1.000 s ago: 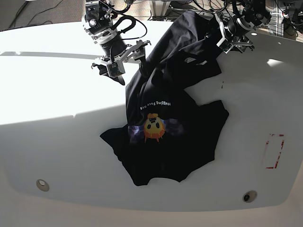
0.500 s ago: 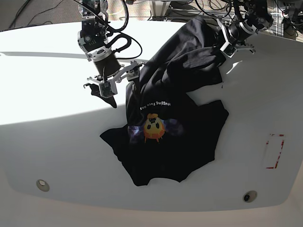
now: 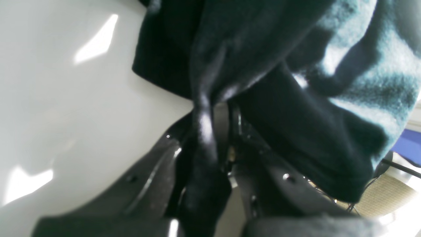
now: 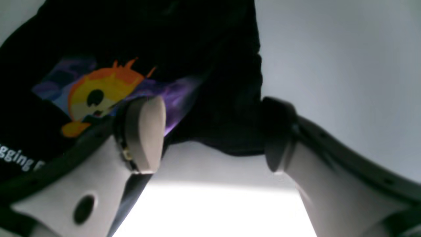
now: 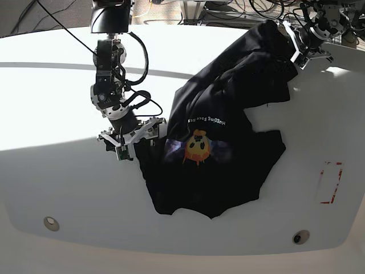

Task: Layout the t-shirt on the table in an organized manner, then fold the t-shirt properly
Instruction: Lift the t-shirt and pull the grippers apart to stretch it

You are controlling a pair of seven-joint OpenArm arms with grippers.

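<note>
The black t-shirt (image 5: pixel 228 165) lies crumpled on the white table (image 5: pixel 57 188), its orange emoji print (image 5: pixel 197 147) and white lettering facing up. Its upper part is lifted toward the far right corner, where my left gripper (image 5: pixel 297 47) is shut on a bunch of the cloth. In the left wrist view the gripper (image 3: pixel 215 144) pinches a fold of the t-shirt (image 3: pixel 263 65). My right gripper (image 5: pixel 134 144) stands open at the shirt's left edge. In the right wrist view the gripper (image 4: pixel 213 138) frames the t-shirt's (image 4: pixel 213 82) sleeve, holding nothing.
A red dashed rectangle (image 5: pixel 329 182) marks the table at the right. Two small metal discs (image 5: pixel 51 222) (image 5: pixel 300 236) sit near the front edge. Cables and equipment crowd the space behind the table's far edge.
My right gripper has come down and forward to the shirt's left edge, still open. My left gripper pulled the held cloth farther right, and the shirt and print shifted right.
</note>
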